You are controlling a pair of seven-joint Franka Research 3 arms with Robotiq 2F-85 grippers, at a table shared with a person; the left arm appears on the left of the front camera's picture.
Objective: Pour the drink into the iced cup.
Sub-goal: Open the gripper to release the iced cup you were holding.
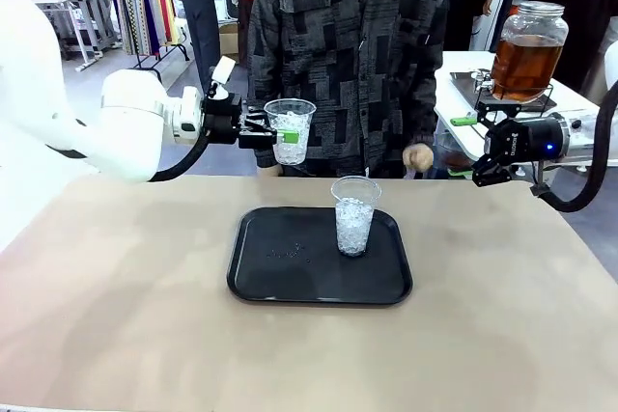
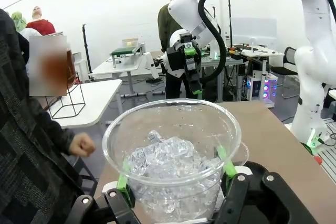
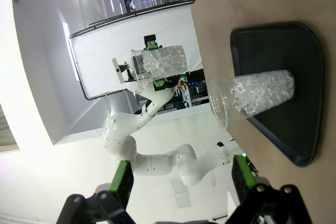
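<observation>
My left gripper (image 1: 283, 133) is shut on a clear plastic cup of ice (image 1: 290, 130) and holds it upright in the air, in front of the person and above the table's far edge. In the left wrist view its green pads (image 2: 227, 165) clamp that cup (image 2: 173, 156). A second iced cup (image 1: 354, 215) stands on the black tray (image 1: 280, 267). The drink, amber liquid in a large glass jar (image 1: 526, 50) with a metal lid, sits on a white side table at back right. My right gripper (image 1: 480, 173) hovers open below the jar and holds nothing; its pads (image 3: 122, 182) stand wide apart.
A person in a dark patterned jacket stands at the far side of the table, one fist (image 1: 418, 156) near the edge. The tray (image 3: 283, 45) with its iced cup (image 3: 257, 95) lies mid-table, with bare tabletop (image 1: 116, 315) around it. The white side table (image 1: 570, 94) is at back right.
</observation>
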